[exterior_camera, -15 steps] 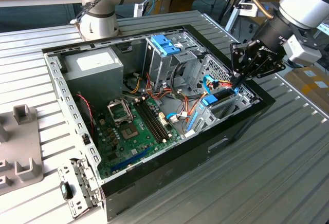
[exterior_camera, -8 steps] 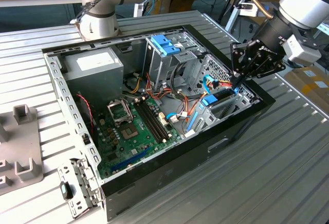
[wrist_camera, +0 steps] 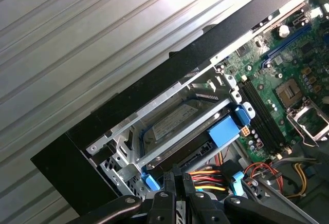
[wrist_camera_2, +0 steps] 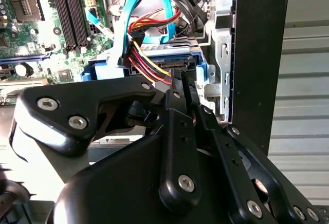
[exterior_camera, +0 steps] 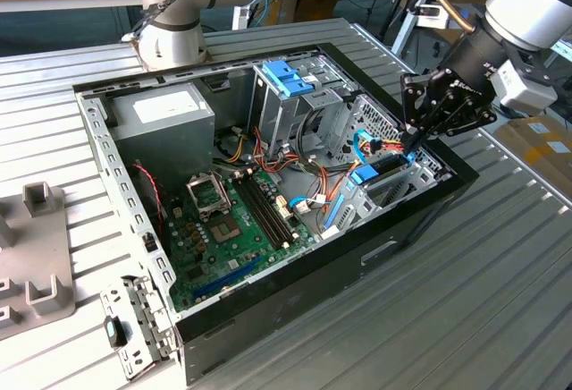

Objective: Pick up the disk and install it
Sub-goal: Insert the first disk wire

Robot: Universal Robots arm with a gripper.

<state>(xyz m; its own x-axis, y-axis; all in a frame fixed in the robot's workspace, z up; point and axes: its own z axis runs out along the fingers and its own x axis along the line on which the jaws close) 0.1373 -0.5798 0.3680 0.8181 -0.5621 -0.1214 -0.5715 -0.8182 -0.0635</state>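
The disk (wrist_camera: 172,121) sits seated in the drive cage (wrist_camera: 169,131) of the computer case (exterior_camera: 375,256). The claw (wrist_camera: 176,180), fingers nearly closed, grips its cable connector (wrist_camera_2: 172,72).

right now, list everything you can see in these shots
computer case: one, black, open on the ribbed metal table
disk: one, silver face with white label, blue frame, sitting in the metal bay at the case's corner
blue latch: one, on the bar across that bay
motherboard: one, green, on the case floor
power supply: one, grey box with white label, far corner of the case
drive cage: one, silver with blue latch on top, far side
cables: a bundle, red, yellow, orange and blue, beside the disk
grey fixture: one, at the exterior view's left
second arm base: one, grey, behind the case
tool: one, black, fingers nearly closed on the cable connector by the disk
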